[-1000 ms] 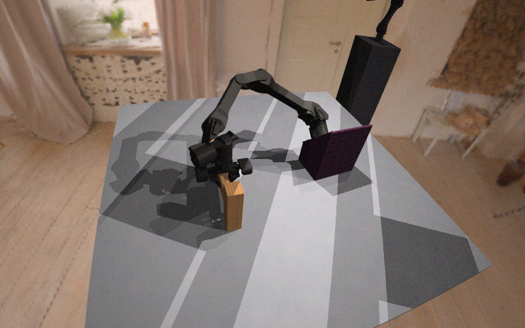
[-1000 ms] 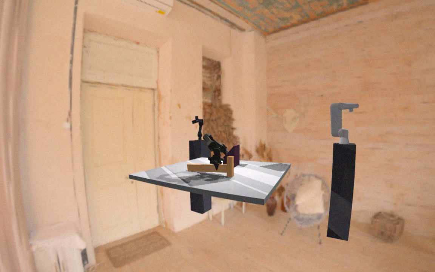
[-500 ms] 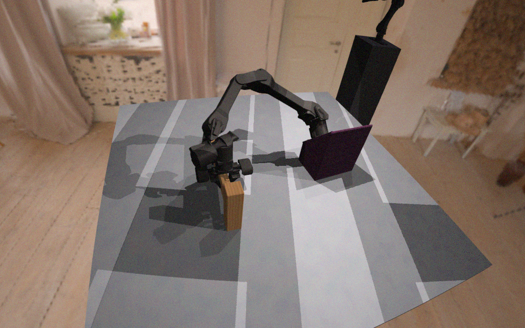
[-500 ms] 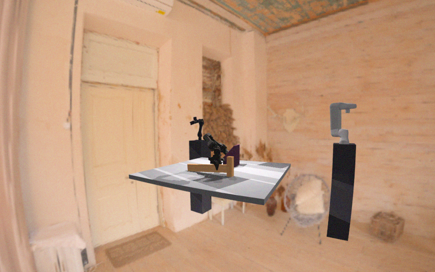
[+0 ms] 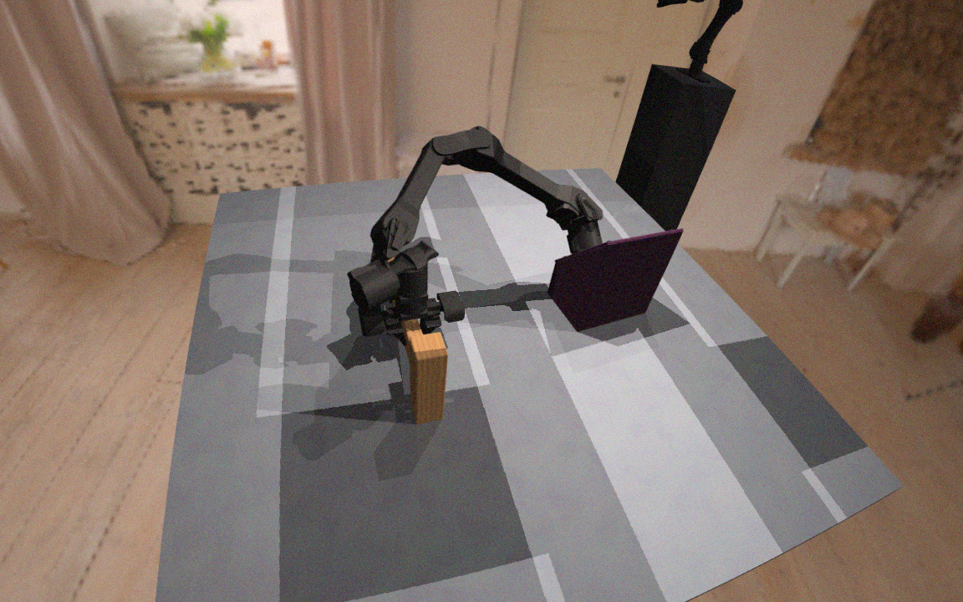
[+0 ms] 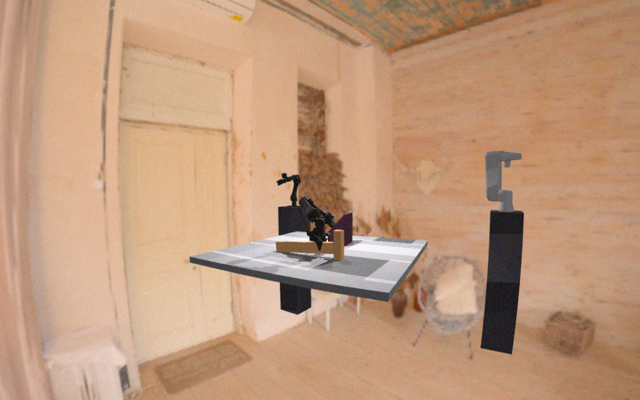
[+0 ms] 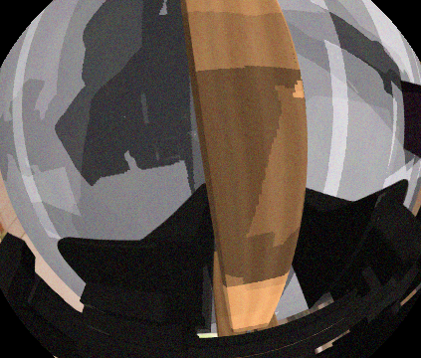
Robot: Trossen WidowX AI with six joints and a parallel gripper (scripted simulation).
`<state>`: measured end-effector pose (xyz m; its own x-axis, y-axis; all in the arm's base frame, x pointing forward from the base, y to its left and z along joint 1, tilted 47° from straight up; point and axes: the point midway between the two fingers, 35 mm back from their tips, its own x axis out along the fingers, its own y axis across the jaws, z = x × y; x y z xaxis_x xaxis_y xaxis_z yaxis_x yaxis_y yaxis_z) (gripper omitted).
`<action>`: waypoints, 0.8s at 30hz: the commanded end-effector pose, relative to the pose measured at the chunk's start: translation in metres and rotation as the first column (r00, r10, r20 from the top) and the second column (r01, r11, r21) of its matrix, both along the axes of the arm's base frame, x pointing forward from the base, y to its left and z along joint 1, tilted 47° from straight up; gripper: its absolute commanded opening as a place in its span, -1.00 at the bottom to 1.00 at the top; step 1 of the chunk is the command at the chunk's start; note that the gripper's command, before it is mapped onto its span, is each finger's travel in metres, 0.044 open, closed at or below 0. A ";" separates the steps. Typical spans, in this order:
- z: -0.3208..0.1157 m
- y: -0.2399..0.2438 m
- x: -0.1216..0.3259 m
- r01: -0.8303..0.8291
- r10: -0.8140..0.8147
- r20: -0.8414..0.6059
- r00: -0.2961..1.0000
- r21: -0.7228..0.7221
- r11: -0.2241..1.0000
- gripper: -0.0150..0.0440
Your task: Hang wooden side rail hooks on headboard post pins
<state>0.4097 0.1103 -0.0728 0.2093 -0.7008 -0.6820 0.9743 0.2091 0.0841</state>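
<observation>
"On the patterned table (image 5: 365,516) (image 6: 263,271), where is the rail?"
"The wooden side rail (image 6: 295,246) (image 7: 252,149) meets the upright headboard post (image 5: 430,381) (image 6: 339,244); the gripper (image 6: 319,244) (image 7: 236,186) grips its sides."
"How might it handle?"
"Stiff, likely moderately heavy; holding near the hook end should suit, though the far end may drag."
"What differs between views?"
"The exterior view shows its length; the top view mostly hides it behind the arm. Hooks aren't visible."

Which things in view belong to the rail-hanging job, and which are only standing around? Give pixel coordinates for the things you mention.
For the job:
- wooden rail (image 6: 295,246) (image 7: 255,149)
- upright wooden post (image 5: 429,381) (image 6: 339,244)
- gripper (image 6: 319,245) (image 7: 236,186), shut on the rail
- table (image 5: 664,449) (image 6: 386,293)

Only around:
- dark purple panel (image 5: 616,280) (image 6: 347,229)
- black pedestal (image 5: 668,142) (image 6: 295,298)
- grey arm (image 6: 494,176) on another pedestal (image 6: 501,283)
</observation>
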 end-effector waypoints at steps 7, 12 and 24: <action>0.002 0.011 0.001 -0.015 0.015 0.012 1.000 0.007 1.000 -0.49; 0.002 0.012 0.001 -0.015 0.015 0.012 1.000 0.007 1.000 -0.49; 0.002 0.013 0.002 -0.015 0.015 0.012 1.000 0.007 1.000 -0.49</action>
